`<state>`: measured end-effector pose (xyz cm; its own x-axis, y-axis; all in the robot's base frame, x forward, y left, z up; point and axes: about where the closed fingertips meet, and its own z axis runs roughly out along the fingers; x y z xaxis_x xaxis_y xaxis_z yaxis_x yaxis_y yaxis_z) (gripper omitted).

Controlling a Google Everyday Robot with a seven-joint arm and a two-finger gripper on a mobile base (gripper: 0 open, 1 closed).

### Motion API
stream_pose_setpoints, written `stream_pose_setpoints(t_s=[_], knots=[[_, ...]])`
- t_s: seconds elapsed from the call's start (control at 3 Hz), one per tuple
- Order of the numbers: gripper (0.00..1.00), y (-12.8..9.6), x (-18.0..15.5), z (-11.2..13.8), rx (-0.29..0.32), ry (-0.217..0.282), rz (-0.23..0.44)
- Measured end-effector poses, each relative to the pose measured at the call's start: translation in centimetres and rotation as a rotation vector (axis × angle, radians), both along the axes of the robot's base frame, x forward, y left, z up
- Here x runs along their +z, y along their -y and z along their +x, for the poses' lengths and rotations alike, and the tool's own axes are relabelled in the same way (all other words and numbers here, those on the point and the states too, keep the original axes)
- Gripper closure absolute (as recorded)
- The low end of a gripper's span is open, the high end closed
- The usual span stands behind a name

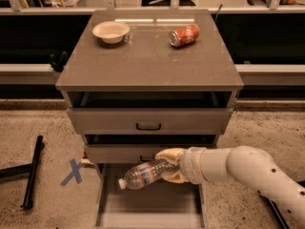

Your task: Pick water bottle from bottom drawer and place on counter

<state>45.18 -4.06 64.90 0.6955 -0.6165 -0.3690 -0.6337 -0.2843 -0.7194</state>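
The water bottle (143, 174) is a clear plastic bottle with a white cap and a red-blue label. It hangs tilted, cap to the lower left, above the open bottom drawer (150, 206). My gripper (169, 166), with tan fingers, is shut on the bottle's base end; the white arm reaches in from the right. The grey-brown counter (147, 56) lies above, well apart from the bottle.
On the counter a cream bowl (111, 31) sits at the back left and a red soda can (184, 35) lies on its side at the back right. Two shallower drawers (148, 120) stand slightly open. A black bar (31, 171) and a blue X mark (73, 171) lie on the floor at left.
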Motion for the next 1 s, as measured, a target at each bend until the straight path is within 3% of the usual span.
stream_pose_setpoints(t_s=[0.33,0.67,1.0], knots=[[1.0,0.0,-0.1,0.0,0.001,-0.001,0.0],[1.0,0.3,2.6,1.0,-0.024,-0.008,0.011],[1.0,1.9,9.6,4.0,-0.099,-0.034,0.008]])
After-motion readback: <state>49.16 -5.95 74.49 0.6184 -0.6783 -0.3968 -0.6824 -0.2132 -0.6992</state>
